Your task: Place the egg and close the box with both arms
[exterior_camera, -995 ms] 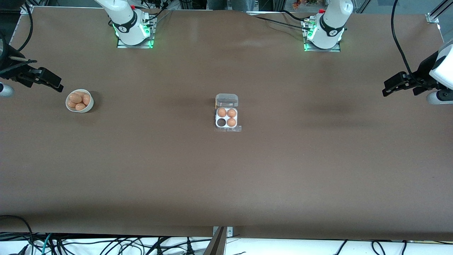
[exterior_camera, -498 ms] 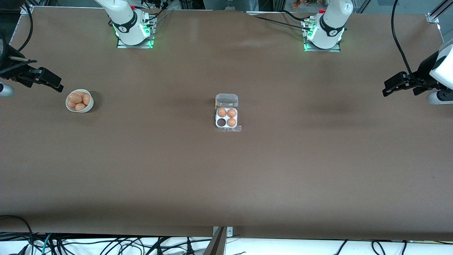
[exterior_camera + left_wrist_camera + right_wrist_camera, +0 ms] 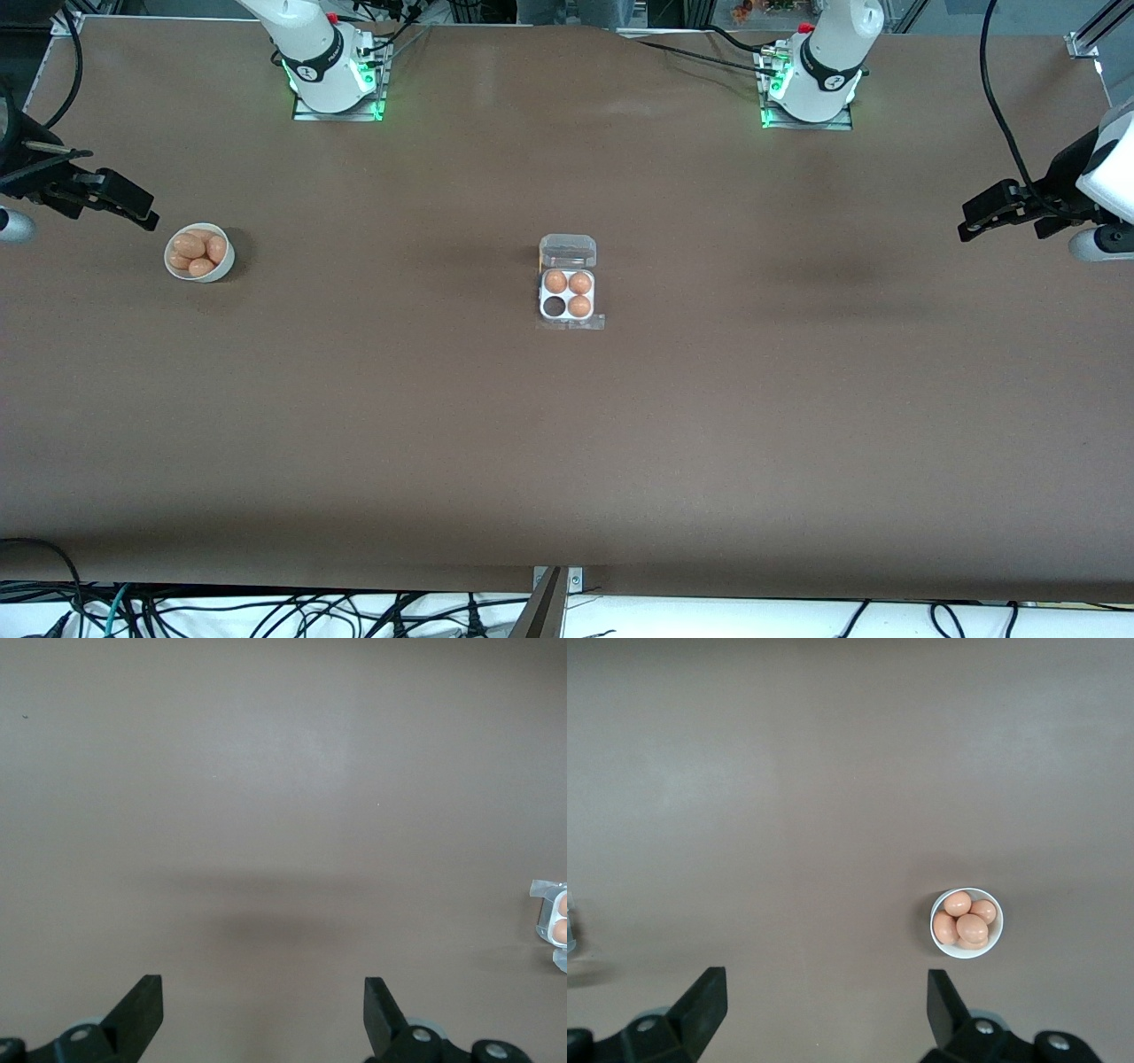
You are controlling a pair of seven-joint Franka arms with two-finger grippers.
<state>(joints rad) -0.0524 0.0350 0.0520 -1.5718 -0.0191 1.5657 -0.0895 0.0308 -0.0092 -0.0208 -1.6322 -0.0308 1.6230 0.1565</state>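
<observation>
The box (image 3: 568, 282) sits mid-table on brown cloth (image 3: 709, 399) — both arms' jaws spread, waiting.

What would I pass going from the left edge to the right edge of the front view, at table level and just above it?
right gripper → white bowl of eggs → the box, lid open, three eggs inside → left gripper.

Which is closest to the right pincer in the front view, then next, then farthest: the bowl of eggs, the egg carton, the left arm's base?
1. Bowl of eggs, beside the right pincer at the right arm's end of the table.
2. Egg carton, lid open, mid-table.
3. Left arm's base, along the table's top edge in that view.
</observation>
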